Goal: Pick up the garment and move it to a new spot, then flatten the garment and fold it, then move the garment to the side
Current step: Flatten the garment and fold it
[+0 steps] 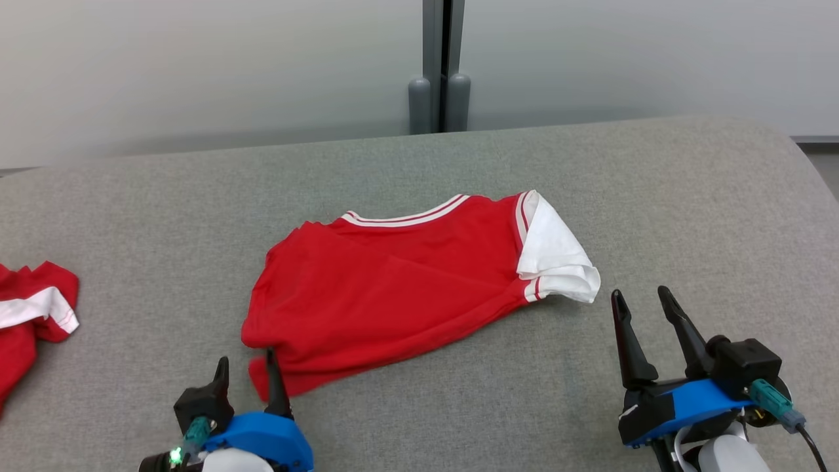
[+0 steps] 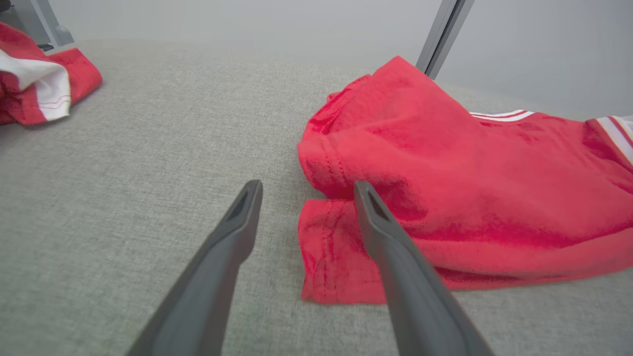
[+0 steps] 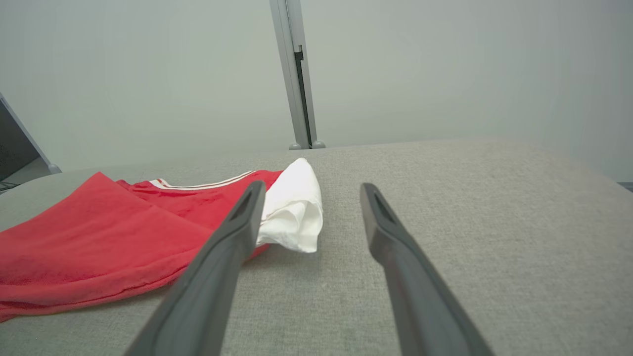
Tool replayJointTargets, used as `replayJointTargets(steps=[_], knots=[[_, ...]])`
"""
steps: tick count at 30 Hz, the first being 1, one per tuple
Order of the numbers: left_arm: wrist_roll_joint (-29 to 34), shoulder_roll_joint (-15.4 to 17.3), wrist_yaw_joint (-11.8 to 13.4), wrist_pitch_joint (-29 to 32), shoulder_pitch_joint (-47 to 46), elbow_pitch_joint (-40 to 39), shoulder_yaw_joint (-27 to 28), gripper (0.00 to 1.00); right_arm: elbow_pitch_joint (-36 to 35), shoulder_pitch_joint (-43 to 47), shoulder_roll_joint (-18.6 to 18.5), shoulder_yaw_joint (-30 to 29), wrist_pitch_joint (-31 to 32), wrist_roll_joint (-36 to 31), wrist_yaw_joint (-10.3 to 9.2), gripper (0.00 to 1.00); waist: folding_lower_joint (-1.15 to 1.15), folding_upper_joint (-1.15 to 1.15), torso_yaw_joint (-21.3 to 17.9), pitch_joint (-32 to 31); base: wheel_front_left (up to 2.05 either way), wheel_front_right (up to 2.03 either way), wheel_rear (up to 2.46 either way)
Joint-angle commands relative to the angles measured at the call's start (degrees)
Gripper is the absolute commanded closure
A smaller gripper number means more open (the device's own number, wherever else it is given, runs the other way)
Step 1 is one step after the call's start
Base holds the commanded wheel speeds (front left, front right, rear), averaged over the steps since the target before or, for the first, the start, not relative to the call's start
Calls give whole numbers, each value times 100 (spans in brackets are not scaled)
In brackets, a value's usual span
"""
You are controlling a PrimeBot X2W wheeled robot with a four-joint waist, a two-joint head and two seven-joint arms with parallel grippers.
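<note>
The garment [image 1: 393, 288] lies mid table [image 1: 655, 196], left gripper [image 1: 246, 357] at its near-left corner, right gripper [image 1: 640, 292] just right of it — another garment [image 1: 33, 314] far left.

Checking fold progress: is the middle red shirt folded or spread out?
Folded over, loosely: red shirt doubled on itself, one white sleeve showing, under-layer hem poking out.

I find nothing to read here: no lettering, label, brand mark, number or sign on anything before me.

The grey fabric-covered bench [image 1: 655, 183] carries a red garment [image 1: 393, 288] at centre and a second, red-and-white garment [image 1: 33, 314] at nine o'clock.
</note>
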Motion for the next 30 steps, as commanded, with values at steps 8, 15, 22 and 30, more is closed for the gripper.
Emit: replayJointTargets(steps=[8, 15, 22, 30], knots=[[298, -1, 55, -15, 387, -768, -76, 0, 123, -289, -44, 120, -24, -239, 1, 0, 0, 0, 251, -41, 0, 0, 0], [198, -2, 58, -16, 188, -932, -477, 0, 1523, -1440, -346, 427, -22, -672, 1, 0, 0, 0, 661, 209, 0, 0, 0], [42, -3, 124, -15, 76, -1038, -773, 0, 3147, -2521, -539, 479, 331, -1250, 1, 0, 0, 0, 979, 486, 0, 0, 0], [-68, -4, 192, -16, -79, -1163, -905, 0, 4174, -2871, -541, 236, 469, -1765, 1, 54, 0, 0, 1136, 715, 0, 0, 0]])
